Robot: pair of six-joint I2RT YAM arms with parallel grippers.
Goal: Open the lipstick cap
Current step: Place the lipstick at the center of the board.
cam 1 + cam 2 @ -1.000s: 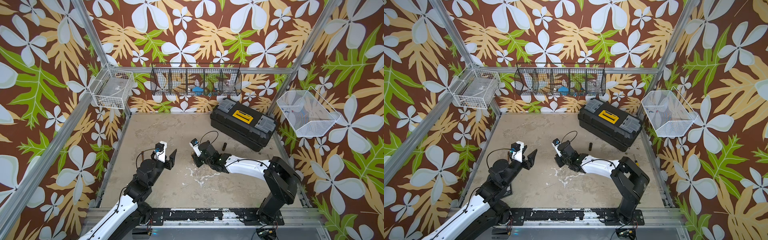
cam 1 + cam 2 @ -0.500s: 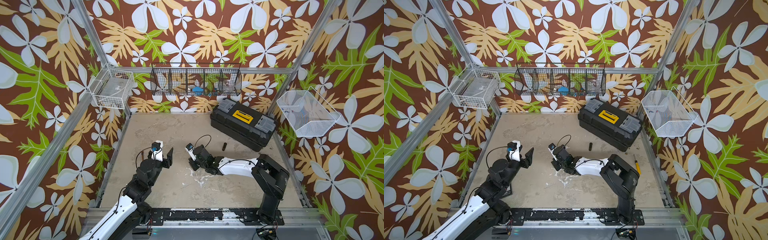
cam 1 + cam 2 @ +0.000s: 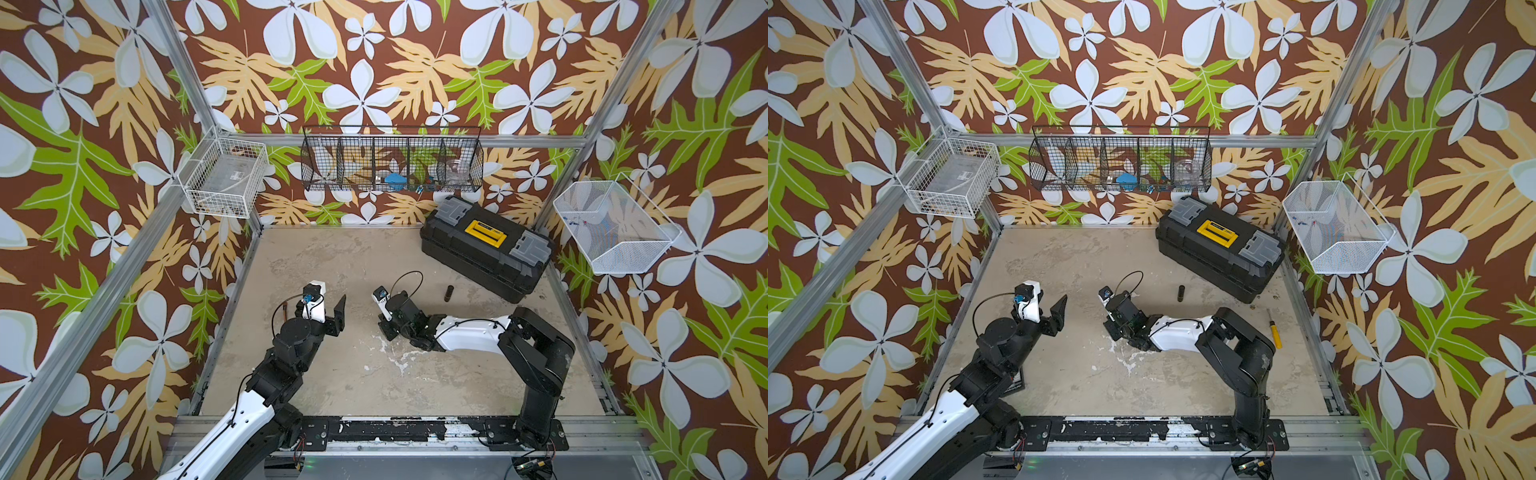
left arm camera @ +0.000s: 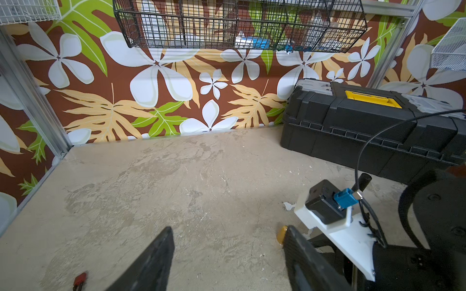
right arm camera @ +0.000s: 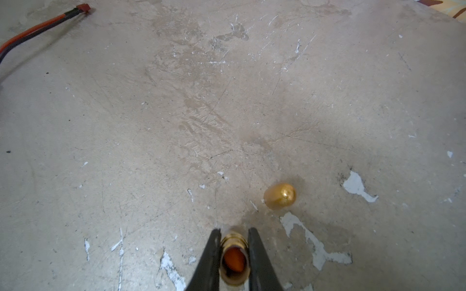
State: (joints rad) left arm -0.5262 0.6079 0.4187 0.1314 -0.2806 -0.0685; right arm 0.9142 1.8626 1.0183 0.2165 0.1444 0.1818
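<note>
In the right wrist view my right gripper [image 5: 234, 230] is shut on the gold lipstick tube [image 5: 234, 259], whose open end shows a reddish inside. The gold cap [image 5: 280, 196] lies loose on the table just beyond the fingertips, apart from the tube. My left gripper [image 4: 228, 228] stands open over bare table with nothing between its fingers; the cap [image 4: 282, 234] peeks out beside one finger. In both top views the left gripper [image 3: 338, 309] faces the right gripper [image 3: 386, 328] low over the table's middle; the lipstick is too small to make out there.
A black toolbox [image 3: 486, 245] with a yellow latch fills the back right. A small black cylinder [image 3: 448, 293] stands in front of it. A yellow-handled tool [image 3: 1276, 334] lies at the right edge, a red-black wire [image 5: 37, 25] at the left. Wire baskets [image 3: 390, 164] hang on the walls.
The right arm has lowered its gripper a little toward the table. The left gripper has shifted slightly left, and its jaws stand a little wider.
</note>
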